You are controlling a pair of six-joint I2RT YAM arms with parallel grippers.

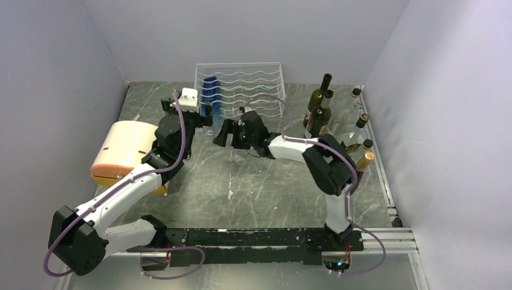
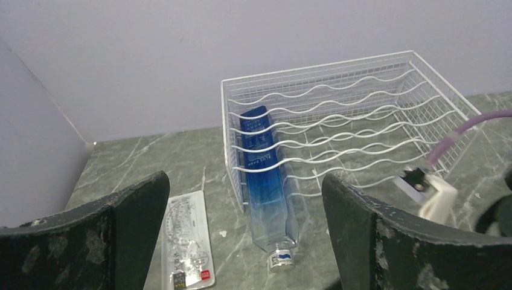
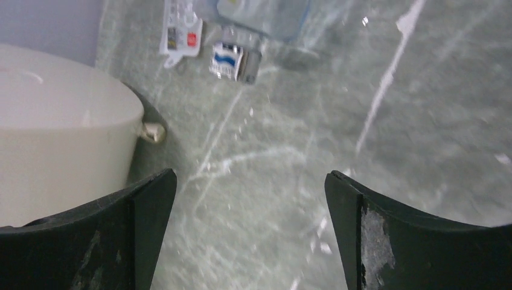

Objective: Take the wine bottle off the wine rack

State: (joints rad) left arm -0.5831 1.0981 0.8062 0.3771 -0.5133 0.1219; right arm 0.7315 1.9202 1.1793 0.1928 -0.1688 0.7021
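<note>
The white wire wine rack stands at the back centre of the table. A blue bottle lies in its leftmost slot, neck toward me. In the left wrist view the rack and the bottle are ahead, and the bottle's capped neck sticks out onto the table. My left gripper is open and empty high above the table; it also shows in the top view. My right gripper is open and empty over the table, with the bottle's cap ahead of it.
A cream cylindrical drum lies on its side at the left, also in the right wrist view. Several dark and clear bottles stand at the back right. A clear flat card lies on the table left of the bottle's neck.
</note>
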